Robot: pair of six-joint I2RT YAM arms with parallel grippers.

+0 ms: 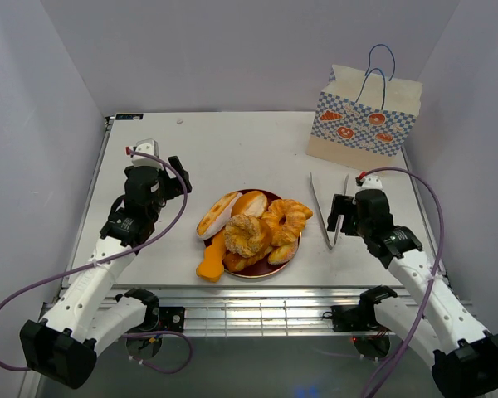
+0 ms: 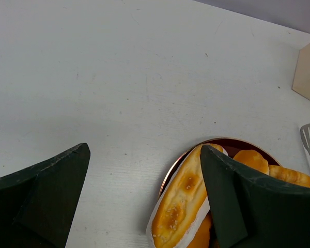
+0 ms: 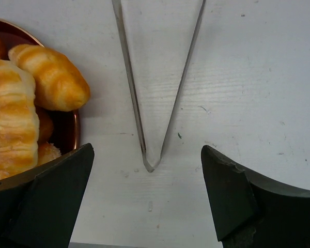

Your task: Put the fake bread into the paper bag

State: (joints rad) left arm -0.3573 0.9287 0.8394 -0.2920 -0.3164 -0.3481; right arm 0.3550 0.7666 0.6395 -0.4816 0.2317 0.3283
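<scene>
Left jaws and right jaws gape apart, gripping nothing. The fake bread [image 1: 261, 232] heaps on the plate [image 2: 231, 139] at the table [image 1: 232, 157] centre; the paper bag [image 1: 361, 124] stands upright at its one o'clock.

Counted: fake bread [image 1: 249, 232], at least six pieces, overlap preventing an exact tally; one paper bag [image 1: 365, 124]; one plate [image 3: 68, 129]; one pair of tongs [image 3: 149, 163].

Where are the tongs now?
Top view: the silver metal tongs lie on the white table, right of the dark red round plate, hinge end at the open right gripper.
</scene>
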